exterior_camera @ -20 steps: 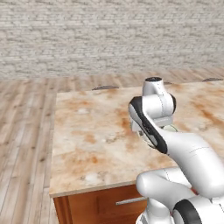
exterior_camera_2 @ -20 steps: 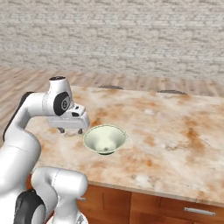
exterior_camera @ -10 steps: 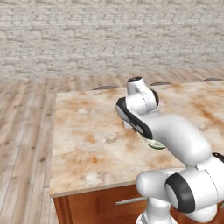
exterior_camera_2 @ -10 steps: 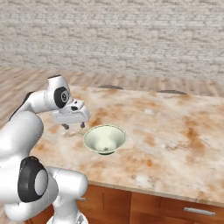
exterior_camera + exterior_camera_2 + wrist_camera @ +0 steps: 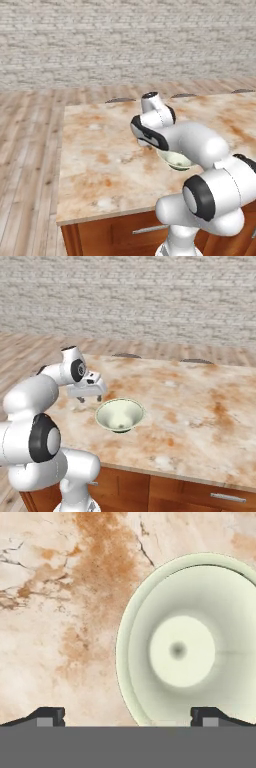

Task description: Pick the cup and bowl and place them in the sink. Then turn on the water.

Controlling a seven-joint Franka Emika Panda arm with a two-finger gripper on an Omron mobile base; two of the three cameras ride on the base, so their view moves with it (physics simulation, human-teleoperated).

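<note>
Smooth, matt cream glaze on the bowl point(image 5: 182, 647), ceramic by the look. Under it the countertop point(image 5: 200, 406) reads as polished veined marble, rust-blotched, over warm wooden cabinet fronts point(image 5: 165, 493). Rough stone wall point(image 5: 125, 40) behind.

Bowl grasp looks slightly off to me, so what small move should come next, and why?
Probably slide the pincer toward the bowl until its near rim sits between the open fingers, then lower. In the hand view the bowl lies off-centre, with one fingertip over bare counter; in the right base view the pincer hovers beside the bowl.
</note>
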